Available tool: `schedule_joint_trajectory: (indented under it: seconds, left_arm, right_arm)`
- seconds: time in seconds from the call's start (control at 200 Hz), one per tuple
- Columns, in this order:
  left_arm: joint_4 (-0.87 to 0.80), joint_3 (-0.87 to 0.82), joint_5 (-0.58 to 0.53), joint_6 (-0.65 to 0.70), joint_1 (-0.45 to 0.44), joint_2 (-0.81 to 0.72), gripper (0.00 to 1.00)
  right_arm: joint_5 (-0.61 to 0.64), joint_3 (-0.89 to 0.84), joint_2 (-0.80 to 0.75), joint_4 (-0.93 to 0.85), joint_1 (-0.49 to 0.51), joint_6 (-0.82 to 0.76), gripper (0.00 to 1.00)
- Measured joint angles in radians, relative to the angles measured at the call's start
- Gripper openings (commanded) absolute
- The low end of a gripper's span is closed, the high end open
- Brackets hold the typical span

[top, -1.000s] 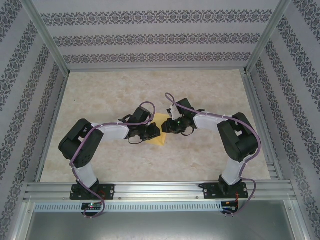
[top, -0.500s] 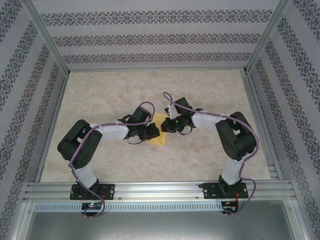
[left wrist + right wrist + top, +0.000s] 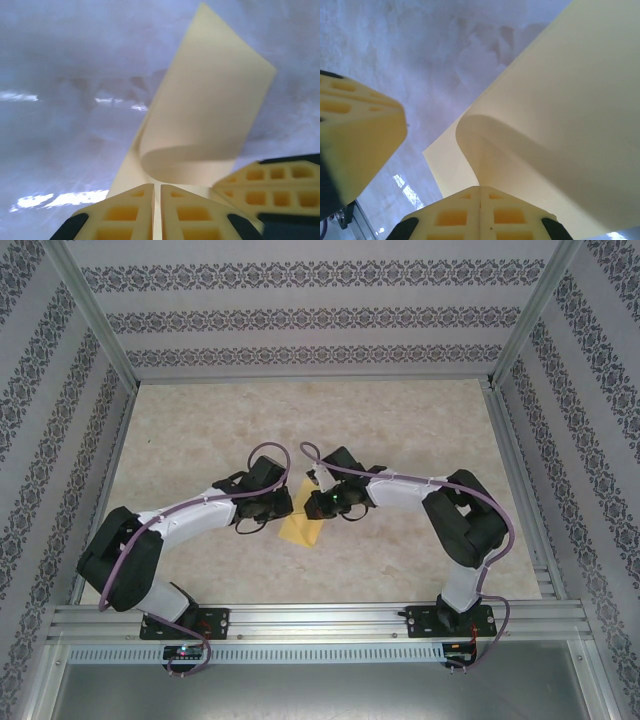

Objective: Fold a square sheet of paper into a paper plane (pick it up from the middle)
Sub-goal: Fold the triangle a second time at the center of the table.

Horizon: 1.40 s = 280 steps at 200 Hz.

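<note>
Both arms and the square sheet of paper (image 3: 300,528) have shifted left, slightly toward the table's (image 3: 200,420) near edge. Sheet: yellow, curled, about mid-table, between the grippers. Left gripper (image 3: 156,187): jaws slightly apart, at the sheet's curl. Right gripper (image 3: 480,189): clamped on the sheet, just beside the left.

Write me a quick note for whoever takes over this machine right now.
Left tool: slightly open, at the yellow sheet of paper.
Right tool: shut on the same sheet, close beside the left one.
Paper: one part lifted and curled over, the rest on the table, around its middle.
Done: sheet gripped, bend begun.
Left: press the crease, every further fold; no plane shape yet.
</note>
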Motion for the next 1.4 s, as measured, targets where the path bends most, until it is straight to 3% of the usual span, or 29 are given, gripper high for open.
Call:
schedule_joint_trajectory:
  seconds: [0.2, 0.5, 0.874, 1.139, 1.399]
  left_arm:
    - [-0.027, -0.039, -0.012, 0.0, 0.004, -0.03, 0.12]
    - [0.008, -0.117, 0.058, -0.018, 0.004, -0.048, 0.12]
    - [0.037, -0.119, 0.069, -0.047, 0.005, -0.072, 0.14]
    - [-0.027, -0.118, -0.06, -0.059, 0.032, -0.232, 0.15]
    - [-0.113, -0.118, -0.109, -0.058, 0.13, -0.285, 0.15]
  right_arm:
    - [0.061, 0.022, -0.033, -0.056, 0.02, -0.018, 0.04]
    - [0.17, 0.142, -0.066, -0.247, 0.0, -0.169, 0.04]
    - [0.336, 0.198, -0.136, -0.374, 0.017, -0.306, 0.04]
    - [0.525, 0.217, -0.159, -0.383, 0.06, -0.356, 0.03]
    - [0.64, 0.267, -0.165, -0.325, 0.179, -0.386, 0.03]
